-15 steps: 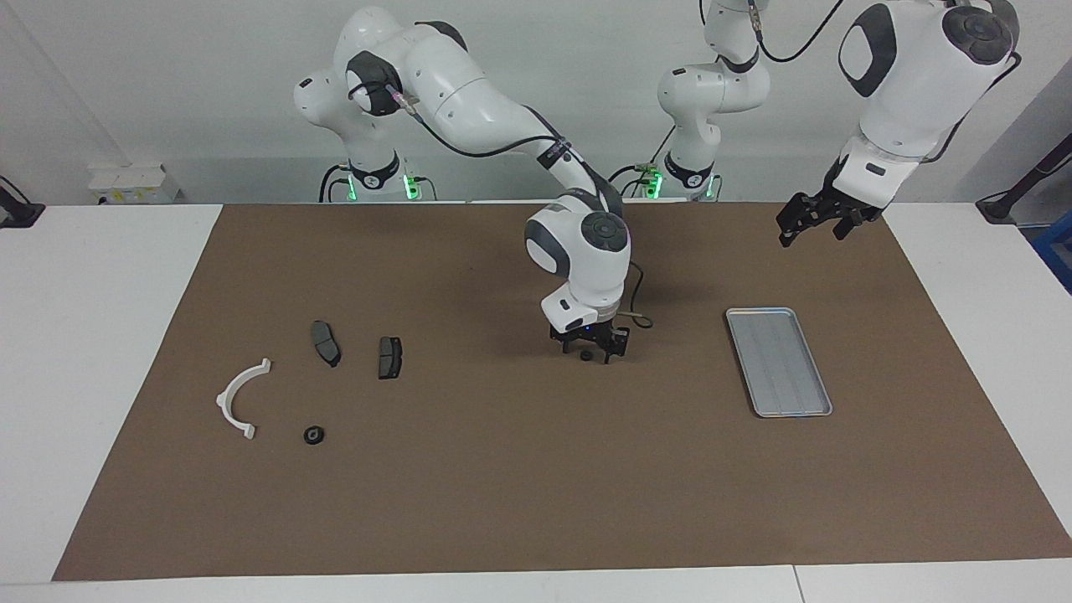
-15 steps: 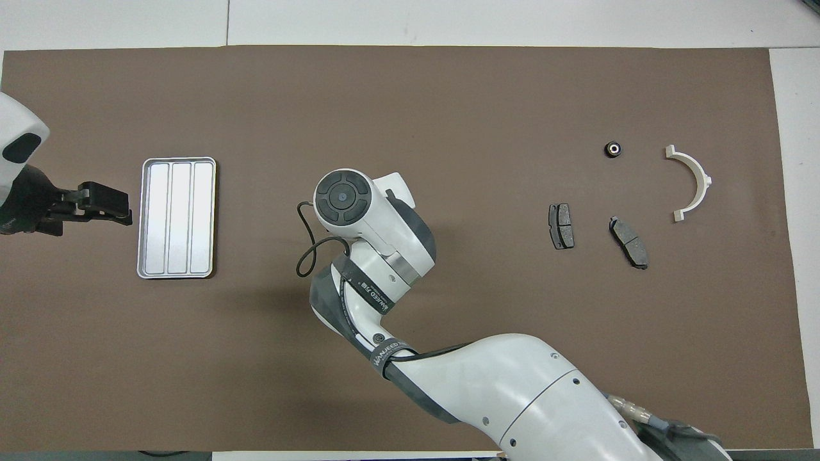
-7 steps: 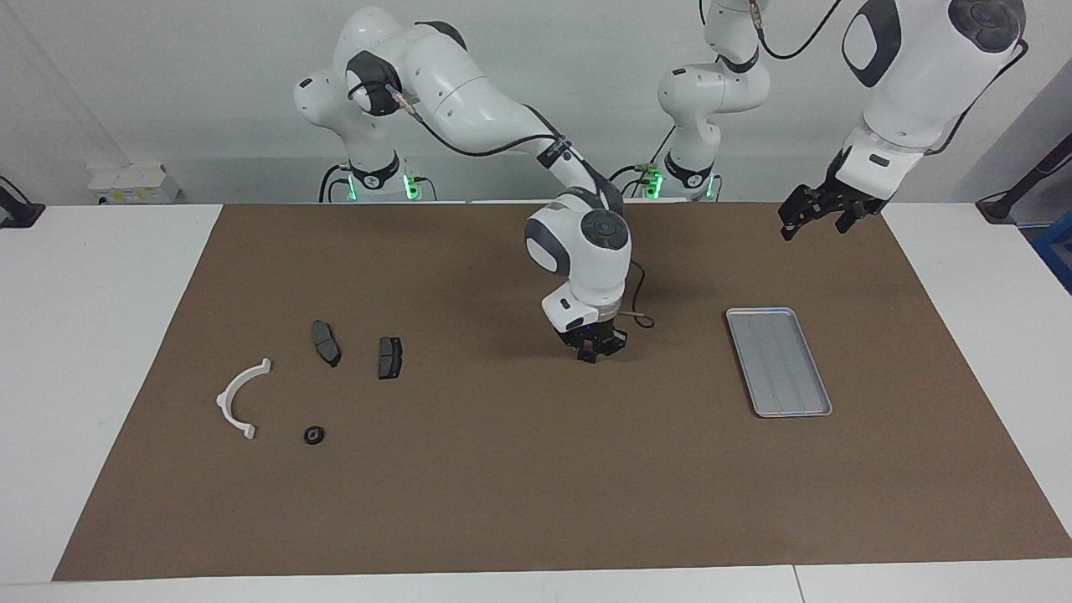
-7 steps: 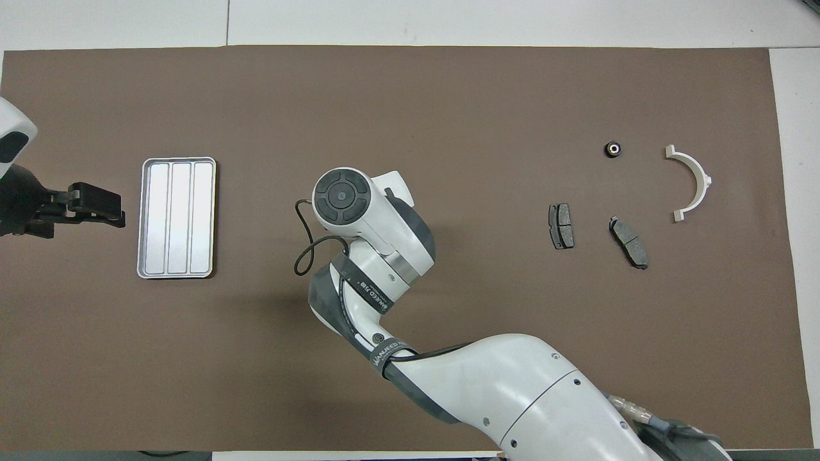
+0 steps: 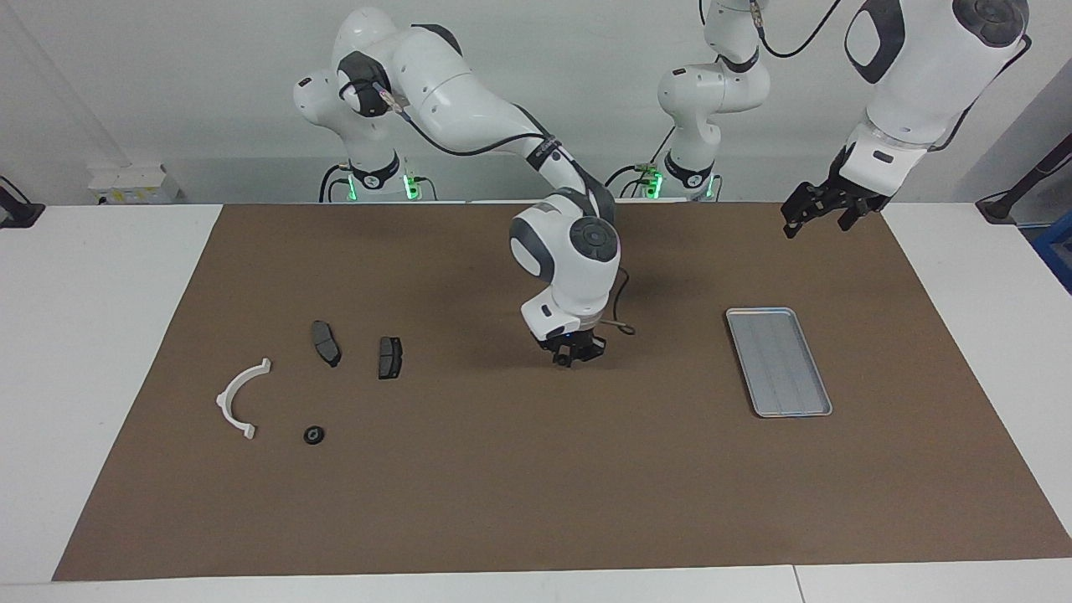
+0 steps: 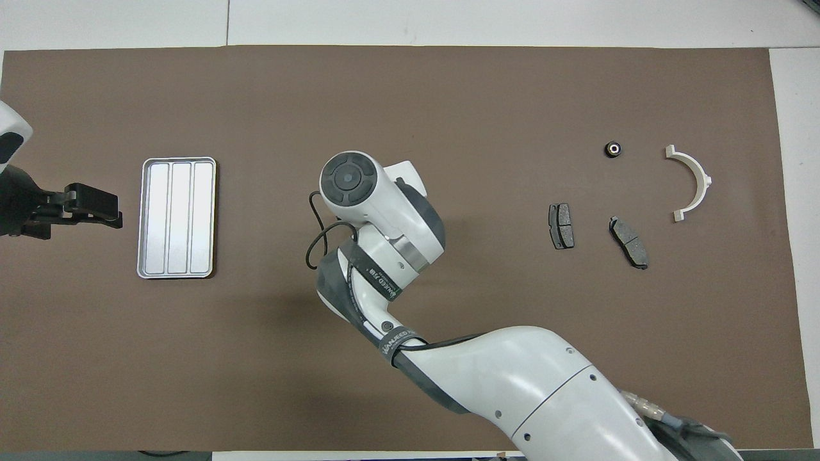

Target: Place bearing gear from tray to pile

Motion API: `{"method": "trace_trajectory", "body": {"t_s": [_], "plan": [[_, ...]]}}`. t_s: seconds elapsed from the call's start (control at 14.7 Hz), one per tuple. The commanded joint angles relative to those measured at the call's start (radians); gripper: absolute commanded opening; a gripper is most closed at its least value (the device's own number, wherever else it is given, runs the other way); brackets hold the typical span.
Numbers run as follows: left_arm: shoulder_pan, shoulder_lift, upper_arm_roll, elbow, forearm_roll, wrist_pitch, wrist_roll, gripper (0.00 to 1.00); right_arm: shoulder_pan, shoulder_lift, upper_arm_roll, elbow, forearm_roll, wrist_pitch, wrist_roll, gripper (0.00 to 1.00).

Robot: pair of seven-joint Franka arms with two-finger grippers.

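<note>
At the right arm's end of the tabletop you have the pile: a white bracket [image 5: 237, 400], two dark pads [image 5: 326, 342], and a small black ring [image 5: 314, 435]. Over the middle of the brown mat [image 5: 502, 486], the right hand [image 5: 567, 360] is pressed together, pinching the bearing gear [image 5: 564, 362] just above the surface. The tray [image 5: 758, 311] lies well apart. The left hand [image 5: 811, 219] hangs spread over the mat, beside the tray.

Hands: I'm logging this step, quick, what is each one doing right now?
Left hand: open, empty, up in the air near the tray.
Right hand: closed on a small dark part, over the mat.
</note>
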Motion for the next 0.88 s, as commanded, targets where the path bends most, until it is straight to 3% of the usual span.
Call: {"method": "trace_trajectory", "body": {"t_s": [0.0,0.2,0.34,0.82], "plan": [[-0.002,-0.017,0.0,-0.002,0.001,-0.018,0.002,1.0,-0.145,-0.061,0.023,0.021,-0.003,-0.078,-0.289,0.0],[-0.01,-0.017,-0.001,-0.002,0.001,-0.017,0.002,1.0,-0.268,-0.066,0.019,-0.013,-0.011,-0.023,-0.571,0.0],[-0.008,-0.017,-0.001,-0.002,0.001,-0.017,0.002,1.0,-0.345,-0.089,0.019,-0.112,-0.011,0.075,-0.696,0.0],[-0.008,-0.016,0.0,-0.002,0.001,-0.017,0.002,1.0,-0.428,-0.089,0.019,-0.364,-0.009,0.403,-0.764,0.0]]}}
